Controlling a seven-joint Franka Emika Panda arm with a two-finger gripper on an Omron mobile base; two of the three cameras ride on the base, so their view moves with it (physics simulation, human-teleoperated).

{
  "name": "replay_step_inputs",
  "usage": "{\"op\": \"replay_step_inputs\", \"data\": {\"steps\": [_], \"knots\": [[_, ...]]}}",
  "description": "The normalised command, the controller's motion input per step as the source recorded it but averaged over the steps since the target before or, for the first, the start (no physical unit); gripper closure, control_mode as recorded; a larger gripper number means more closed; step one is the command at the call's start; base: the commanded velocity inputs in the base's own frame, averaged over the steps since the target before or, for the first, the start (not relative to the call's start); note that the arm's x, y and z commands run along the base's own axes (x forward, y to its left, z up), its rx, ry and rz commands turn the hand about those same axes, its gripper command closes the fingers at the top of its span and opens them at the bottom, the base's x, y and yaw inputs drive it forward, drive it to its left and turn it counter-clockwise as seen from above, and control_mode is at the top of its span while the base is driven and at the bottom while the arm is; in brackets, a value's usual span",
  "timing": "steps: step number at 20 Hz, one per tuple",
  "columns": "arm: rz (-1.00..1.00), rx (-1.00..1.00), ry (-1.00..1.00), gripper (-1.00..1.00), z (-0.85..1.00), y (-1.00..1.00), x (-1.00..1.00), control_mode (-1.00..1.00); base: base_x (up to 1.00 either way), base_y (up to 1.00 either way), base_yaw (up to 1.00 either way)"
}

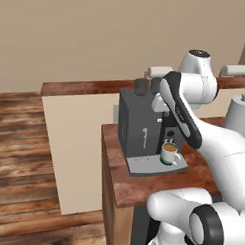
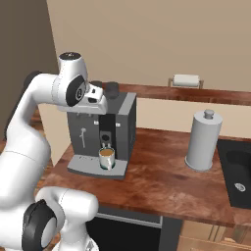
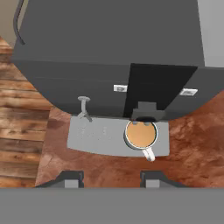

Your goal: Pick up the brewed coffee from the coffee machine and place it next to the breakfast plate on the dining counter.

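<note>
At the left base view's right side, the arm covers part of the coffee machine (image 1: 139, 125) front. The white canister (image 1: 240, 116) is cut by the right edge. In the right base view, the black sink (image 2: 238, 179) runs off the right edge.

Upright coffee-filled white mug (image 3: 141, 135) on dark grey coffee machine's (image 3: 109, 57) drip tray, under spout.

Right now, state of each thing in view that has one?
brewed coffee: full, upright on the drip tray, under the spout, handle toward the camera in the hand view.
coffee machine: on the wooden counter, mug still in place.
gripper: open, holding nothing, above and in front of the mug.
white canister: upright, lid on.
sink: empty as far as visible.
</note>
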Motion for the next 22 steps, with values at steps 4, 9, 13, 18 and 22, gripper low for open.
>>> {"op": "replay_step_inputs", "data": {"steps": [4,9,13,18,22], "knots": [[0.00,0.01,0.00,-1.00,0.00,-0.06,-0.14,-1.00,0.00,0.00,0.00],[0.15,0.00,-0.09,-1.00,-0.30,-0.07,-0.40,-1.00,0.00,0.00,0.00],[0.17,0.00,-0.11,-1.00,-0.74,-0.19,-0.33,-1.00,0.00,0.00,0.00],[0.16,0.00,-0.06,-1.00,-0.77,-0.29,-0.17,-1.00,0.00,0.00,0.00],[0.18,0.00,0.00,-1.00,-0.48,-0.42,-0.01,-1.00,0.00,0.00,0.00]]}}
